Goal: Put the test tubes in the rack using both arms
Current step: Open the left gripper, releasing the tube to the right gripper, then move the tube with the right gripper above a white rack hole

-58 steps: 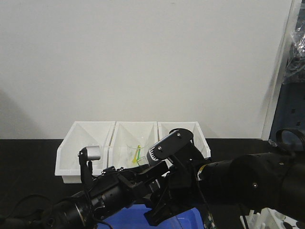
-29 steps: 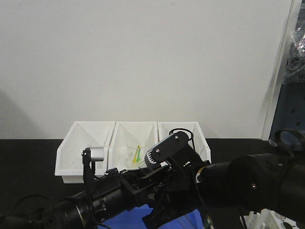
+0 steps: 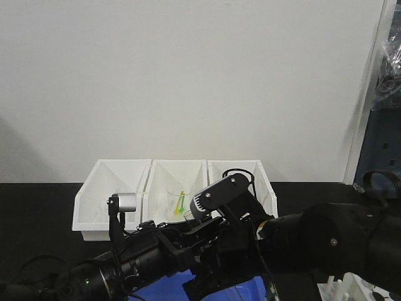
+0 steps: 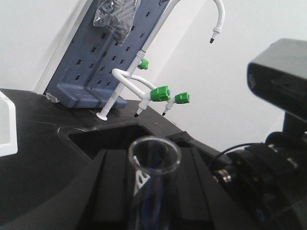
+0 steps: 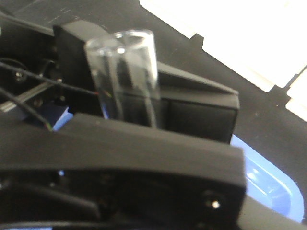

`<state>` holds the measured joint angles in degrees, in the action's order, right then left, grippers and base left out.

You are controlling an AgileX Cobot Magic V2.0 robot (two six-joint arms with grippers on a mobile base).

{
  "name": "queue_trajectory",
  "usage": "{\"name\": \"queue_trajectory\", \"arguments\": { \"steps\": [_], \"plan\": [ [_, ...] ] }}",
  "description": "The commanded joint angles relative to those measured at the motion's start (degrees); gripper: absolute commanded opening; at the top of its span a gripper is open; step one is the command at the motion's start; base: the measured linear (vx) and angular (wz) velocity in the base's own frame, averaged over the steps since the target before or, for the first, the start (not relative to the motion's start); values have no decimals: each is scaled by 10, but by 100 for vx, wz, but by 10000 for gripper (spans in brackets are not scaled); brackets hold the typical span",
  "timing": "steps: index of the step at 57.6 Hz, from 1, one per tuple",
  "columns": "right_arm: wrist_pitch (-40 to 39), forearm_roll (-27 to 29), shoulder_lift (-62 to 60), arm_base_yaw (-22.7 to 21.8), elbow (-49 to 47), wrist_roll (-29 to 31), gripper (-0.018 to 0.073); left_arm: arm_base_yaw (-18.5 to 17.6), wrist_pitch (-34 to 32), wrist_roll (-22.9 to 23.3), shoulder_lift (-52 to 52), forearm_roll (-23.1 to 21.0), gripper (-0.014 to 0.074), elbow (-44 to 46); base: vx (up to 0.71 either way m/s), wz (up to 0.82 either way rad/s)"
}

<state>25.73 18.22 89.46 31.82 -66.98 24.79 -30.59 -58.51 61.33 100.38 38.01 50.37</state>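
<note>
Over the blue tray [image 3: 160, 291]: left gripper [image 4: 154, 143], right gripper [image 5: 153, 115] meet.
Left grip: seems clamped round test tube [image 4: 144, 201].
Right grip: blurred, cannot tell if shut on test tube.

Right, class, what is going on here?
The left arm and right arm meet over a blue tray. The left gripper holds a glass test tube. The right gripper is blurred, and I cannot tell whether it is also shut on a test tube, possibly the same one. The white rack sits low on the right.
</note>
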Motion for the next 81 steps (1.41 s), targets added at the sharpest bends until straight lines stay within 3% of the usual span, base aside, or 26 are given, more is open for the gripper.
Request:
{"name": "queue_trajectory", "arguments": {
  "steps": [1, 5, 12, 27, 48, 62, 74, 81],
  "plan": [
    [-53, 15, -22, -4, -21, 1, -12, -3, -48, 5, -25, -13, 325, 15, 0, 0],
    [-59, 17, -22, -4, -21, -1, -12, -3, -52, 5, -25, -20, 426, 15, 0, 0],
    [-64, 17, -22, -5, -21, -2, -10, -3, -61, 5, -25, -39, 510, 15, 0, 0],
    [-66, 14, -22, -20, -21, -5, -10, 6, -76, 1, -25, -53, 525, 15, 0, 0],
    [-108, 5, -44, -127, -18, -16, -10, 39, -79, 1, -25, -53, 503, 15, 0, 0],
    [-153, -5, -145, -211, -9, -16, -10, 63, -75, 0, -25, -53, 475, 15, 0, 0],
    [-234, -5, -274, -314, 138, -16, -8, 64, -70, -1, -25, -53, 472, 15, 0, 0],
    [-310, -1, -331, -334, 232, -17, -8, 64, -70, -12, -25, -53, 472, 15, 0, 0]
  ]
}}
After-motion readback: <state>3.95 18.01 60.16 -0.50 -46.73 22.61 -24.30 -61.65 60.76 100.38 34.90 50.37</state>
